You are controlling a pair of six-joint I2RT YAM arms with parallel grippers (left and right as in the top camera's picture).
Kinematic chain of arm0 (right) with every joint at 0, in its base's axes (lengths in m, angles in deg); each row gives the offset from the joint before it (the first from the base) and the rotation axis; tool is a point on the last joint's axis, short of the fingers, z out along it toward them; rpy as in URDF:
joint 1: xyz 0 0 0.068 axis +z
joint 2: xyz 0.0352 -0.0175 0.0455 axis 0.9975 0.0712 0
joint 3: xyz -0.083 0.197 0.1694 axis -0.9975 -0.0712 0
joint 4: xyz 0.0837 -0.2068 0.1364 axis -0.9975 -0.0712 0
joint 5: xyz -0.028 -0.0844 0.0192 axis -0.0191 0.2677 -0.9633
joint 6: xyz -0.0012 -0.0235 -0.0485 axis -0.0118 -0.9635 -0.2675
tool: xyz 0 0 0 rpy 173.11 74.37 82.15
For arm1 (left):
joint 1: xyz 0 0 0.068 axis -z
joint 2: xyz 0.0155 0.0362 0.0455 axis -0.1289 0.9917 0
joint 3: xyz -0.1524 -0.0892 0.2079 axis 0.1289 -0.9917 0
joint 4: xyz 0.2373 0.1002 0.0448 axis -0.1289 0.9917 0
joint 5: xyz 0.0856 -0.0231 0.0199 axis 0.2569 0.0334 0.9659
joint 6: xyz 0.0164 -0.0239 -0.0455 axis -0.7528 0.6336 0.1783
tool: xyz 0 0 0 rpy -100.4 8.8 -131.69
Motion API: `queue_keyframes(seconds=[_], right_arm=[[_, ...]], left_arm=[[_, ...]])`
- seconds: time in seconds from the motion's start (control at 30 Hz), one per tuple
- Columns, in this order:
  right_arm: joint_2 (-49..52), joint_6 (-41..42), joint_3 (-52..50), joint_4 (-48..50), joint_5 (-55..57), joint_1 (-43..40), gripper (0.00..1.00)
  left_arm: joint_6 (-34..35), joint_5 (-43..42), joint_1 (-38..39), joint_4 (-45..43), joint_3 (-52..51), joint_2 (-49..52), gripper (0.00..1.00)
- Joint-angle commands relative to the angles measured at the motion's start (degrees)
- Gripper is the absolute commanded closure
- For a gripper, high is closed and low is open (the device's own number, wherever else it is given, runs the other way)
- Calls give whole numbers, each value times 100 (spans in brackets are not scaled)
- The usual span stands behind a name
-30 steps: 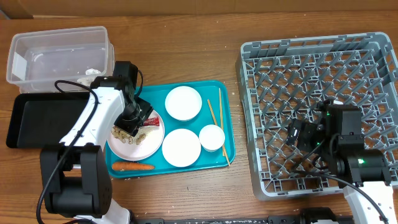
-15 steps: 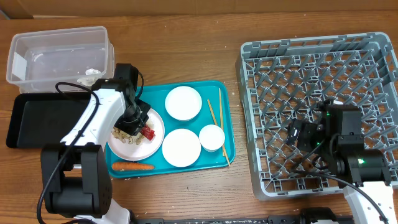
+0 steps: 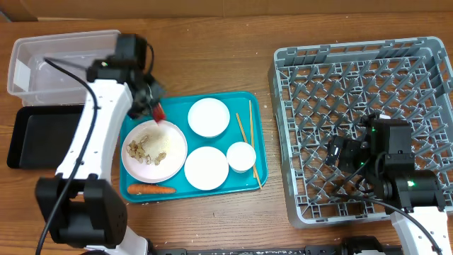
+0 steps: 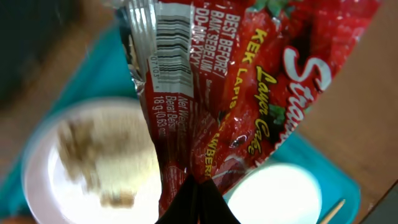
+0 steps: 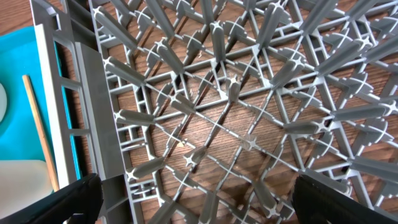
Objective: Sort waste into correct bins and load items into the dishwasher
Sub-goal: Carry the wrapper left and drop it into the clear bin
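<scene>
The left pincer (image 3: 150, 100) is clamped on the red snack wrapper (image 3: 156, 110), which hangs clear of everything over the upper-left corner of the teal tray (image 3: 251, 106), just beside the right end of the clear tub (image 3: 64, 64). In the left wrist view the wrapper (image 4: 249, 93) fills most of the picture and hides much of what lies below. Under it sits a white plate (image 3: 172, 161) with pale food crumbs (image 3: 138, 150). Beyond are 2 more round white dishes (image 3: 209, 117) (image 3: 206, 168), a small cup (image 3: 241, 156) and the chopsticks (image 3: 244, 138). The carrot (image 3: 150, 189) lies along the tray's near edge. The left arm (image 3: 95, 134) crosses over the black tray (image 3: 39, 134), covering its right end. The right pincer (image 3: 334, 152) hovers over the grey dish rack (image 3: 368, 71) on the tabletop (image 3: 212, 42), its fingers (image 5: 68, 199) spread wide and holding nothing.
</scene>
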Motion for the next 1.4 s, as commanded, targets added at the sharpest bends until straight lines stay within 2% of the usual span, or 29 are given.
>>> queue_keyframes(seconds=[0.0, 0.13, 0.4, 0.53, 0.63, 0.73, 0.83, 0.9, 1.07, 1.23, 1.37], right_arm=[[-37, 2, 173, 13, 61, -24, 0], [-37, 4, 173, 13, 59, -24, 0], [-37, 4, 173, 9, 57, -24, 0], [-37, 4, 173, -9, 57, -24, 0], [-37, 7, 173, -46, 55, -24, 0], [-37, 4, 173, -76, 59, -24, 0], [-37, 7, 173, -76, 57, -24, 0], [-37, 7, 173, -76, 57, -24, 0], [-37, 7, 173, -26, 59, -24, 0], [-37, 90, 173, -28, 59, -26, 0], [-37, 341, 173, -57, 52, -144, 0]], left_arm=[[-752, 1106, -251, -409, 476, -162, 96], [-1045, 1456, -581, -1222, 474, -70, 96], [-1043, 1370, -1329, -2256, 474, 560, 95], [-1095, 1255, -1478, -2658, 474, 907, 74], [-1390, 1137, -1513, -3038, 474, 999, 54], [-1639, 881, -1519, -3180, 533, 960, 56], [-1917, -109, -1471, -2802, 702, 859, 62], [-1926, -844, -1366, -2345, 765, 789, 62], [-2221, -1958, -905, -1331, 765, 750, 61], [-2785, -2072, -13, -48, 765, 752, 51], [-2868, -2074, 719, 835, 765, 750, 49]])
